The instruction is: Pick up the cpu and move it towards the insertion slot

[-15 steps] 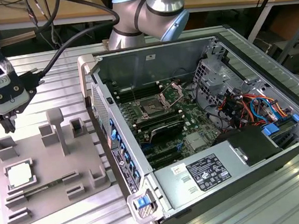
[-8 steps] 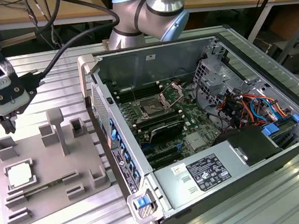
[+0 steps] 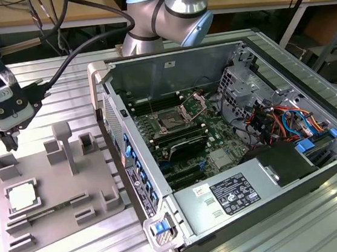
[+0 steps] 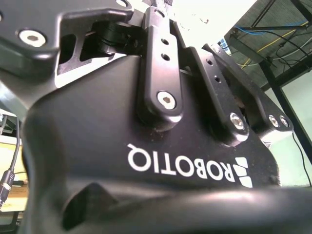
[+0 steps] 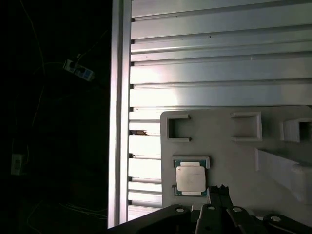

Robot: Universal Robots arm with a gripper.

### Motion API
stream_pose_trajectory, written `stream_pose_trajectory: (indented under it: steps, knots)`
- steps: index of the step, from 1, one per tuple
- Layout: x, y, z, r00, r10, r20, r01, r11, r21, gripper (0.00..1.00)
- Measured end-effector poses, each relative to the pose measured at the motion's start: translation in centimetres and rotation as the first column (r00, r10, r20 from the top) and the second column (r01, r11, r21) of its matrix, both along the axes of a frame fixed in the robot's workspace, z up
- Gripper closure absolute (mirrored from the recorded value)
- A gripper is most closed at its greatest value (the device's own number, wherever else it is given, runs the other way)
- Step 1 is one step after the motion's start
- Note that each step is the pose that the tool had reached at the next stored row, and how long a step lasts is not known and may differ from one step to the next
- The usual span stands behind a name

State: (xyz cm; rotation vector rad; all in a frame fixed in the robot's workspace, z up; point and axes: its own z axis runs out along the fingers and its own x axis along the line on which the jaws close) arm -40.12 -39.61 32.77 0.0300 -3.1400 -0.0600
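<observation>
The cpu [image 3: 23,197] is a small flat square with a silvery-white lid and a thin green rim that looks darker in the first wrist view [image 5: 190,179]. It lies flat in a shallow nest on the grey tray [image 3: 64,226], with low nest walls hugging two of its opposite edges. The fingers [image 3: 8,143] hang above the far end of the tray, pressed together at the tips and holding nothing. The cpu sits below them and nearer the exterior camera, clear of any contact. In the first wrist view the fingers [image 5: 222,189] come to one dark point just beside a corner of the cpu, and they cover a bit of the nest wall there. That view cuts off the tray [image 5: 229,161] at the frame's edge, and nearly everything past the rim of the slatted tabletop [image 5: 219,73] is black. In the second wrist view the black housing [image 4: 146,146] with its link bars and screws stands close to the lens and blocks what is under it. The slot [image 3: 171,122] is well apart from the fingers, toward the exterior view's right, inside the open case [image 3: 271,169]. It shows a dark centre, a silver frame and thin raised levers. Its contacts are too small to make out, and the case's side wall stands between it and the tray.
</observation>
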Motion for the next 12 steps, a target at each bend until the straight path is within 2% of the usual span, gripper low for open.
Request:
stream_pose_trajectory:
  steps: [12]
  knots:
    - [0.0, -0.09, -0.31, 1.0, 0.0, 0.0, 0.0, 1.0, 0.0, 0.89]
